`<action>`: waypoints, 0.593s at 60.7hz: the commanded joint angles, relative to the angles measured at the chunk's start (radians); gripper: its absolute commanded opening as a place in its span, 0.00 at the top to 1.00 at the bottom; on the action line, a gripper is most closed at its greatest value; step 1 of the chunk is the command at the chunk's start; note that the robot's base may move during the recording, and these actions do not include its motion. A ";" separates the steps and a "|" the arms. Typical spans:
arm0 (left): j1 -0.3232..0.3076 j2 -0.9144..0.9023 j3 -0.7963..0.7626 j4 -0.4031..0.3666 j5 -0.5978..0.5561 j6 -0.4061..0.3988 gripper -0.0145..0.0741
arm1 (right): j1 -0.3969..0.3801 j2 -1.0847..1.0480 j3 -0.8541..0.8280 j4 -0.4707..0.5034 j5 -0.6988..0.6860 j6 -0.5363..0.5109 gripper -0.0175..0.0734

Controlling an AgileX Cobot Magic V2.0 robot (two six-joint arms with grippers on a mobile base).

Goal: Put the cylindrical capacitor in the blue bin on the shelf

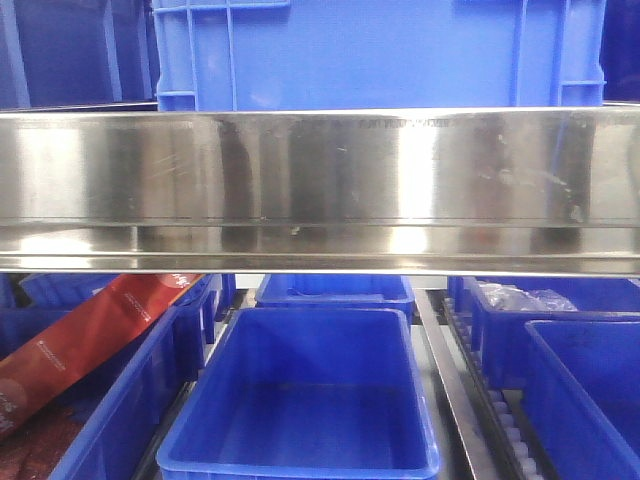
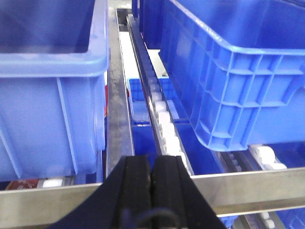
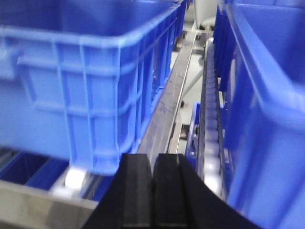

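1. Facing the shelf [image 1: 320, 190] head-on, I see its wide steel front beam span the front view, with a blue bin [image 1: 300, 400] standing empty on the tier below and another bin [image 1: 380, 50] above.
2. Left gripper [image 2: 151, 179]: fingers [image 2: 136, 183] pressed together, nothing between them, poised over the rail between two bins.
3. Right gripper [image 3: 152, 183]: fingers [image 3: 167, 186] likewise clenched on nothing, above a roller track.
4. Cylindrical capacitor: not visible in any view; I cannot say where it lies.
5. Handling, as I judge it: a small rigid can, probably dense for its size, with a smooth side that may slip or roll.
6. Grasp advice: I would take it across the mid-body, fingers square to its axis, with firm pressure.
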State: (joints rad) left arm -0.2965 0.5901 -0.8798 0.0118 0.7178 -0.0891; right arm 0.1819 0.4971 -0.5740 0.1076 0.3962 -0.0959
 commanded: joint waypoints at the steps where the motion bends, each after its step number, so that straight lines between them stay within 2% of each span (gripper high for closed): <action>1: 0.004 -0.008 0.000 0.002 -0.029 -0.007 0.96 | -0.007 -0.104 0.082 -0.011 -0.085 0.003 0.92; 16: 0.004 -0.008 0.000 0.002 -0.031 -0.007 0.96 | -0.007 -0.285 0.141 -0.011 -0.095 0.003 0.92; 36: 0.004 -0.008 0.000 0.002 -0.031 -0.007 0.96 | -0.007 -0.303 0.141 -0.011 -0.098 0.003 0.92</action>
State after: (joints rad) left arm -0.2965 0.5901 -0.8798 0.0138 0.7047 -0.0891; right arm 0.1819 0.1967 -0.4347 0.1076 0.3211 -0.0943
